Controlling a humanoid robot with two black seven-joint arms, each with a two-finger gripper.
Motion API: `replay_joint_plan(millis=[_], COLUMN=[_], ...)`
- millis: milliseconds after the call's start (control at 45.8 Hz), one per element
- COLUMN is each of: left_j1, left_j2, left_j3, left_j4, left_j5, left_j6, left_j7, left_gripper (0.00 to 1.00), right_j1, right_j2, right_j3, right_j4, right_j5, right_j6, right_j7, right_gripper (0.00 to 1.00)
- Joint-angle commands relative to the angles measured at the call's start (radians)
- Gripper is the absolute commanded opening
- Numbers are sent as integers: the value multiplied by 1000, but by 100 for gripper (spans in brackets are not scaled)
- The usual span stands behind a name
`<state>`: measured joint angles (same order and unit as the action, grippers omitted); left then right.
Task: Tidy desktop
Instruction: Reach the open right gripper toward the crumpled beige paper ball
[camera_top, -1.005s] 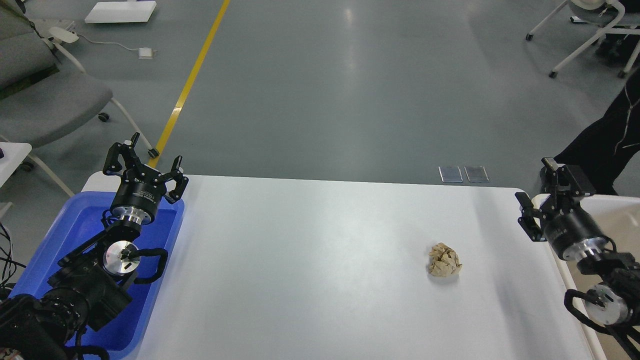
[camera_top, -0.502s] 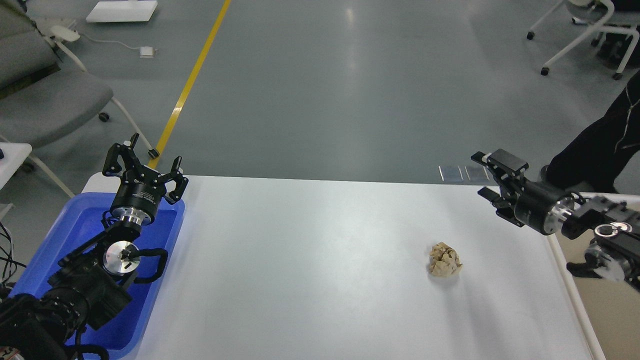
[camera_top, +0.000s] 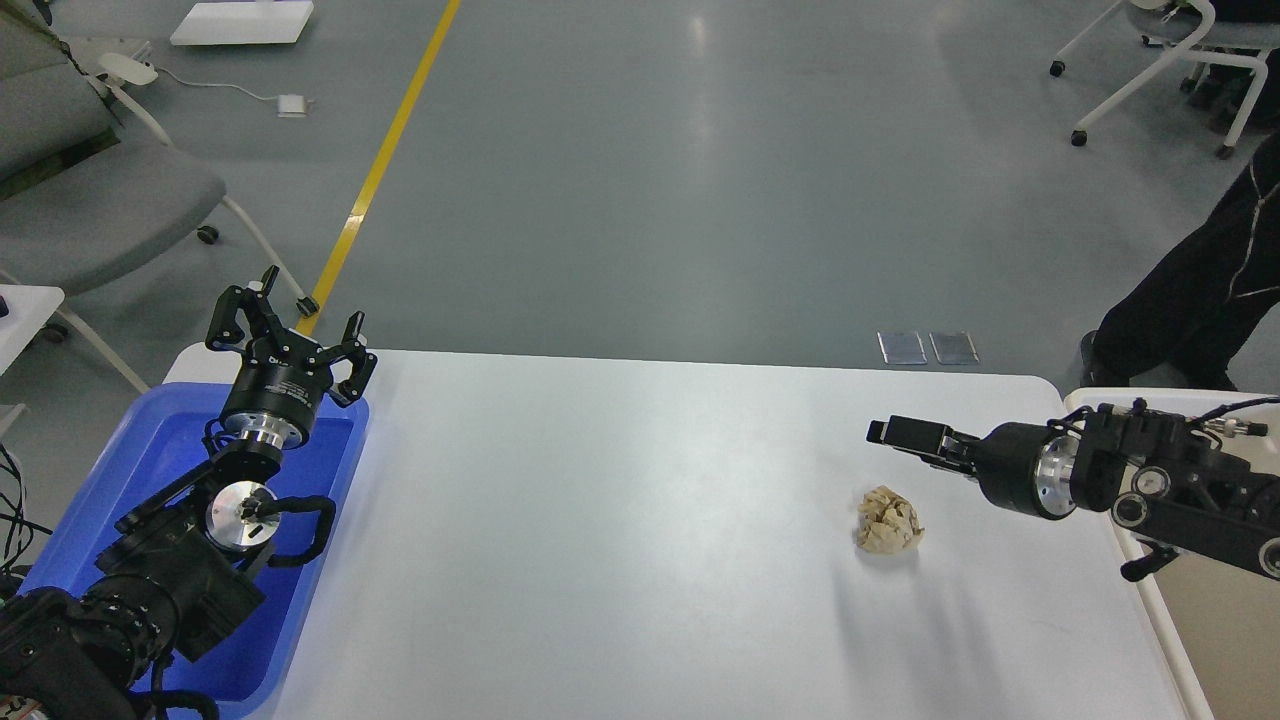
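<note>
A crumpled tan paper ball (camera_top: 888, 520) lies on the white desktop (camera_top: 600, 530), right of the middle. My right gripper (camera_top: 900, 434) reaches in from the right and points left. It hovers just above and behind the ball, apart from it. It is seen side-on, so its fingers overlap and I cannot tell their spread. My left gripper (camera_top: 293, 326) is open and empty, pointing level and away over the far end of the blue tray (camera_top: 140, 470).
A cream-white bin (camera_top: 1215, 610) stands at the desktop's right edge, under my right arm. A person's dark legs (camera_top: 1200, 290) stand beyond the far right corner. A grey chair stands at the far left on the floor.
My right gripper has swung from over the bin leftward and down across the desktop's right part, ending just above the paper ball. The left arm and the ball have not moved.
</note>
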<state>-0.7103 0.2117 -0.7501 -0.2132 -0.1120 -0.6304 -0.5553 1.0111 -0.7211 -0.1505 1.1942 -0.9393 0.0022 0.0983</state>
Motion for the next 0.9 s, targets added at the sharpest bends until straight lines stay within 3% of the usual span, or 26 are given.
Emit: replay_joint_plan(millis=[0,371,874], left_j1=[0,0,0], left_j2=[0,0,0], left_j3=[0,0,0], left_j4=[0,0,0], left_j5=[0,0,0], left_j6=[0,0,0], left_j7=[0,0,0], left_gripper=[100,100,100], right_j1=[40,20,-98], right_j2=[66,204,279], right_j3=[-130,-164,-150], right_j4=[-11,-133,-292], right_j5=[-67,-108,-108], right_j6=[-10,-39,-130], right_j7=[-143,-140,-108], right_gripper=[100,100,100])
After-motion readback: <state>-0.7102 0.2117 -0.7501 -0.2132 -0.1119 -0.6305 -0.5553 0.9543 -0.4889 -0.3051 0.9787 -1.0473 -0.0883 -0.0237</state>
